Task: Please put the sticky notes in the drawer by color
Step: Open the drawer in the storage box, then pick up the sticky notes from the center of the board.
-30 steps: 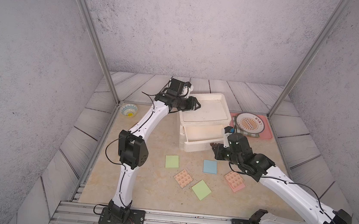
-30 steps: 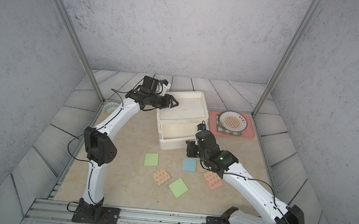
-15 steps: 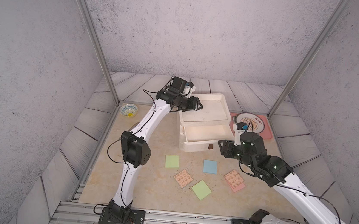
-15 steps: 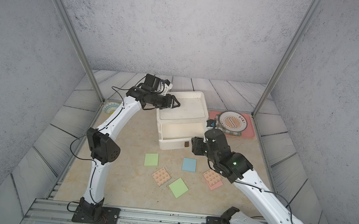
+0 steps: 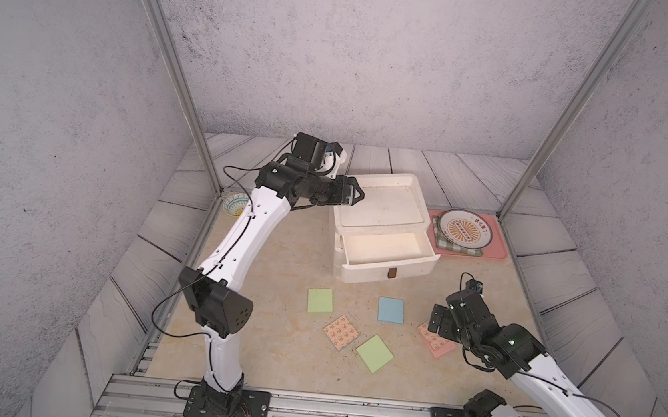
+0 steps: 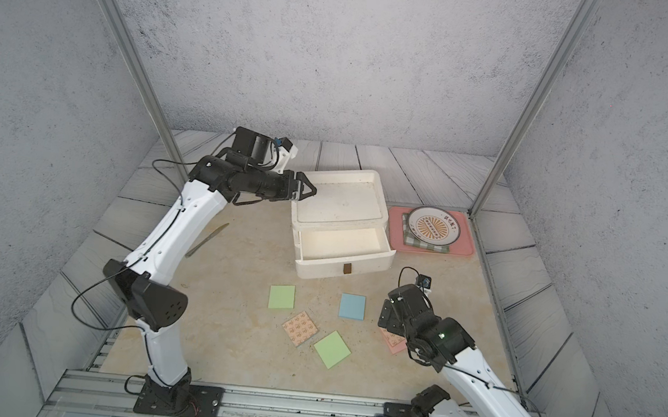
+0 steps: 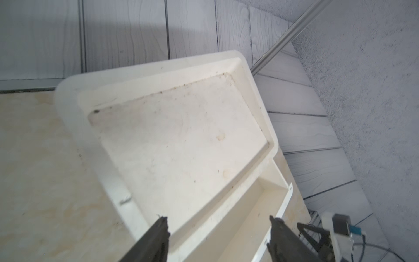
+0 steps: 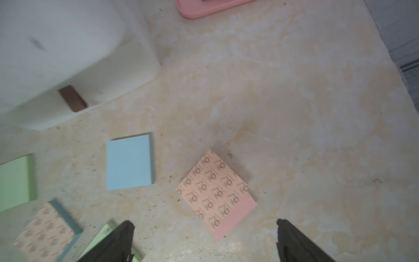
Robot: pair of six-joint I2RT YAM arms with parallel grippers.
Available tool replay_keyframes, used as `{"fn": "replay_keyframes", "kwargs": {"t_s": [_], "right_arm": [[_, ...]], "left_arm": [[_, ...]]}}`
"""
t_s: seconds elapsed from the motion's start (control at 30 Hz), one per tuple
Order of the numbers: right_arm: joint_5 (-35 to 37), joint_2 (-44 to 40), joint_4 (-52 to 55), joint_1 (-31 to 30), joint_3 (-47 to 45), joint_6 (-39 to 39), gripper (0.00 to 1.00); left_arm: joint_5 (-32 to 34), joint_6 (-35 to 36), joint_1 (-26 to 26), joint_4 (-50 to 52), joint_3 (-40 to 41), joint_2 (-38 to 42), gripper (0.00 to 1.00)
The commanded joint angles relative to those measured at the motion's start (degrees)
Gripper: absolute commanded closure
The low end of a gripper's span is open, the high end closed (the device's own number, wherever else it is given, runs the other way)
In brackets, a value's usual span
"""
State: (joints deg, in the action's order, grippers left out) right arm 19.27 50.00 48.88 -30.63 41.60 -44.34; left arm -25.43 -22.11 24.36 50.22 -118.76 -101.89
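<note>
1. Chest (image 5: pixel 382 206): we find it toward the far edge of the bench (image 5: pixel 275 279), right of the middle. The drawer (image 5: pixel 386 250) just under its lid is pulled out toward the near edge. Its brown handle (image 5: pixel 391 272) faces the notes.
2. Notes: all lie flat on the bench, between the chest and the near edge. Nearest the chest are a green note (image 5: pixel 320 300) and, to its right, a blue note (image 5: pixel 391 310). Closer to the near edge lie a peach note (image 5: pixel 340 332) and a second green note (image 5: pixel 374 353), both turned cornerwise.
3. Rightmost pair: a second peach note (image 8: pixel 210 188) lies on a pink note (image 8: pixel 240 215), which shows as a strip along one side.
4. Left gripper (image 7: pixel 218 221): the jaws stand apart and grasp nothing. It hangs above the lid's left rim, not touching it.
5. Right gripper (image 8: pixel 204 224): released, jaws wide, nothing between them. In both top views it covers part of the rightmost pair; the wrist view shows that pair ahead of the fingertips.
6. Tray (image 5: pixel 495 250): at the far right corner, carrying a checked cloth (image 5: pixel 458 248) and a plate (image 5: pixel 464 228). A bowl (image 5: pixel 236 204) sits at the far left corner.
</note>
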Motion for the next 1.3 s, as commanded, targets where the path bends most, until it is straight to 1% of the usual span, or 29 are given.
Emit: {"fn": "replay_keyframes", "kwargs": {"t_s": [0.0, 0.07, 0.1, 0.17, 0.2, 0.3, 0.37, 0.43, 0.53, 0.67, 0.8, 0.93, 1.0, 1.1, 1.17, 1.27], "right_arm": [[-6.15, 4.79, -3.86, 7.06, -2.54, 0.83, 0.01], [-11.55, 8.16, -7.86, 11.18, -3.58, 3.84, 0.01], [-12.98, 10.16, -9.65, 12.41, -3.57, 6.00, 0.01], [-14.26, 15.49, -10.71, 14.11, -2.19, 9.02, 0.01], [-15.13, 18.11, -10.73, 14.66, -1.21, 10.36, 0.01], [-20.31, 25.15, -11.83, 15.26, 0.73, 13.85, 0.01], [-22.95, 29.04, -12.73, 15.37, 1.43, 15.51, 0.01], [-22.91, 31.34, -12.52, 15.34, 1.79, 16.50, 0.01], [-22.01, 31.02, -13.37, 15.35, 0.30, 16.65, 0.01], [-23.30, 29.16, -11.41, 15.30, -0.65, 16.15, 0.01], [-26.44, 26.32, -10.05, 14.60, -1.91, 14.26, 0.01], [-25.72, 23.22, -8.72, 13.38, -2.48, 12.72, 0.01], [-26.47, 21.74, -8.16, 12.80, -2.74, 12.09, 0.01], [-26.02, 20.36, -8.09, 10.12, -3.74, 10.59, 0.01], [-25.00, 20.95, -8.12, 8.51, -4.45, 9.57, 0.01], [-19.97, 21.95, -7.64, 7.37, -4.07, 7.88, 0.01]], "left_arm": [[4.59, -1.50, -5.84, -6.17, 15.36, 9.84, 0.24], [2.03, -5.21, -12.31, -14.61, 30.19, 18.31, 0.23], [1.72, -6.72, -15.62, -17.89, 37.03, 22.54, 0.23], [2.84, -8.33, -20.18, -20.57, 46.53, 28.27, 0.20], [2.83, -8.41, -21.52, -20.94, 50.20, 30.28, 0.20], [2.72, -7.99, -22.07, -21.68, 58.09, 33.03, 0.20], [1.11, -7.77, -22.03, -22.68, 62.69, 33.08, 0.20], [-0.53, -7.74, -22.07, -22.95, 66.24, 32.81, 0.20], [-3.40, -8.67, -21.82, -24.44, 68.93, 32.22, 0.21], [-5.06, -9.17, -20.90, -25.00, 68.66, 30.34, 0.21], [-4.94, -8.98, -19.47, -25.32, 68.59, 28.31, 0.21], [-5.20, -9.45, -17.72, -26.39, 68.85, 27.19, 0.21], [-4.85, -9.35, -16.98, -26.38, 68.56, 26.98, 0.21], [-4.81, -9.27, -16.77, -26.41, 68.57, 26.76, 0.21], [-5.02, -9.31, -16.64, -26.76, 68.79, 26.65, 0.22], [-5.51, -9.51, -16.21, -27.13, 68.93, 26.56, 0.21]]}}
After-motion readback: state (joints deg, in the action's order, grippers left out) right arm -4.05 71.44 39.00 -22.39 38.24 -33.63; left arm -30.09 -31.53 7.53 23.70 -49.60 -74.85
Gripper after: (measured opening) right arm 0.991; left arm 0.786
